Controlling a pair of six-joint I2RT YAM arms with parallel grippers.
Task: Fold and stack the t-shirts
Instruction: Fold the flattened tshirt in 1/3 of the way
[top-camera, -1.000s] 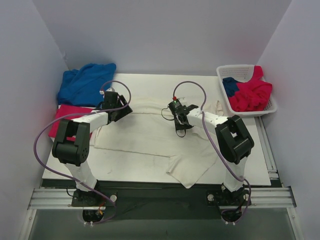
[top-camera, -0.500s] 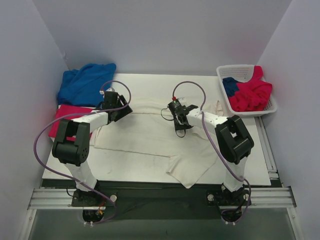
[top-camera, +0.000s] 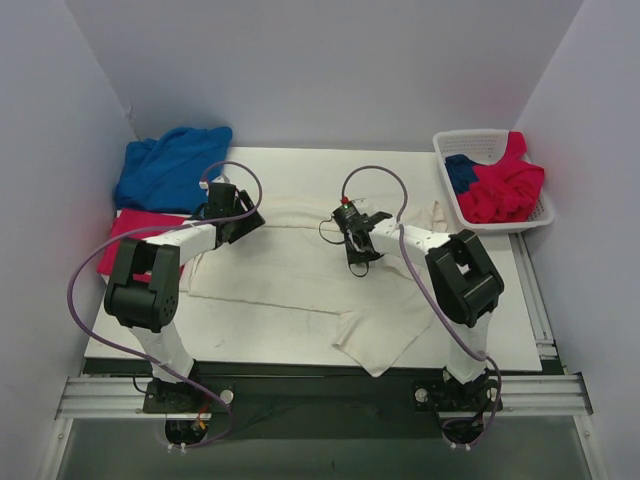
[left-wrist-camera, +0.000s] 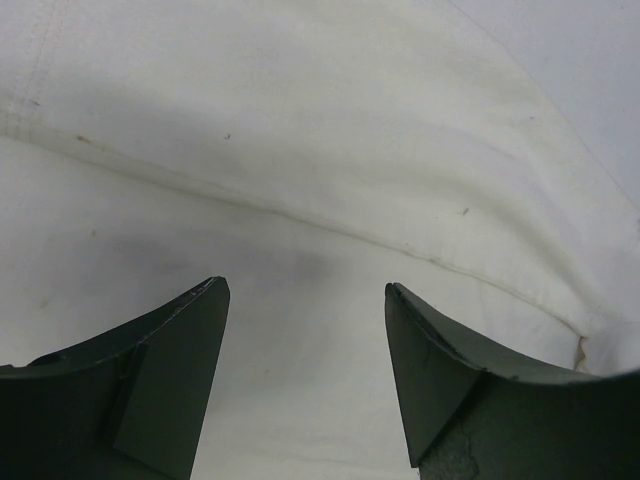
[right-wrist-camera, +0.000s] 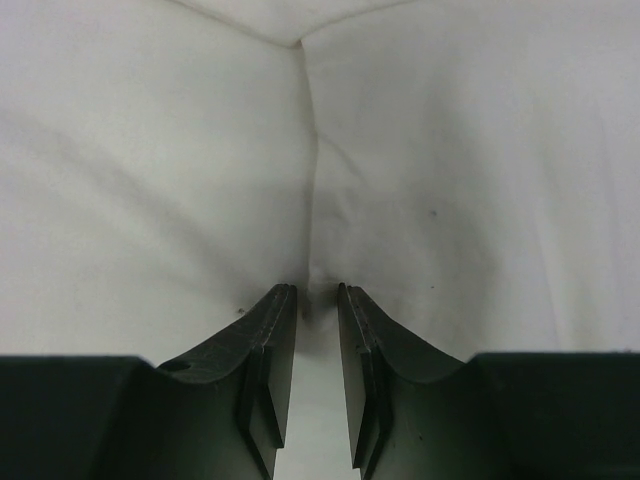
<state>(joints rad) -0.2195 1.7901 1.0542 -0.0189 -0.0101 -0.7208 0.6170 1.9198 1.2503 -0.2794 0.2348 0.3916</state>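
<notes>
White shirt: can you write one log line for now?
white shirt: lying rumpled | left gripper: open over it | right gripper: closing on its fold

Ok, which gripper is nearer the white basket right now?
Right. The right gripper is closing on the cream t-shirt near its middle, left of the basket in the back-right corner; the left gripper is open over the shirt's left side, farther off.
</notes>
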